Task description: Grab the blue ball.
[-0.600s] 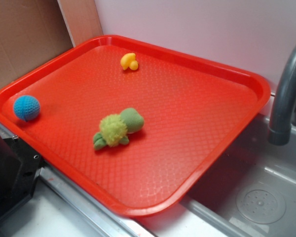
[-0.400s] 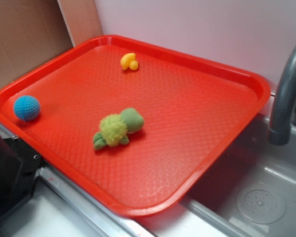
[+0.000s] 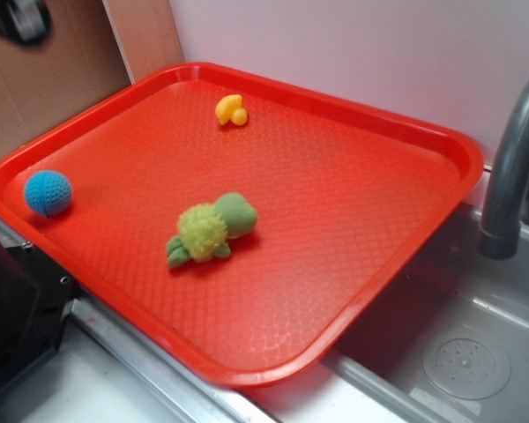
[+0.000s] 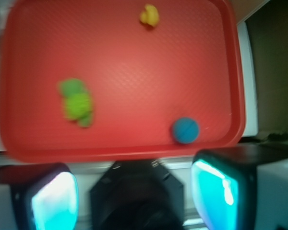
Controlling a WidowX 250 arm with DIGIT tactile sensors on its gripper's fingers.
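Observation:
The blue ball [image 3: 48, 192] lies on the red tray [image 3: 353, 291] close to its left rim. In the wrist view the blue ball [image 4: 185, 130] sits near the tray's near rim [image 4: 110, 152], right of centre. My gripper [image 4: 134, 199] is open and empty, high above the tray's near edge; its two fingers [image 4: 216, 191] stand wide apart with a black robot base below between them. In the exterior view only a dark blurred part of the gripper [image 3: 16, 18] shows at the top left corner.
A yellow-green plush toy [image 3: 210, 228] lies mid-tray and a small yellow duck-like toy [image 3: 231, 110] near the far rim. A grey faucet [image 3: 511, 167] and a sink basin [image 3: 467, 352] are on the right. Cardboard [image 3: 44, 79] stands behind at left.
The gripper has come into the exterior view at the top left corner. The ball and both toys have not moved.

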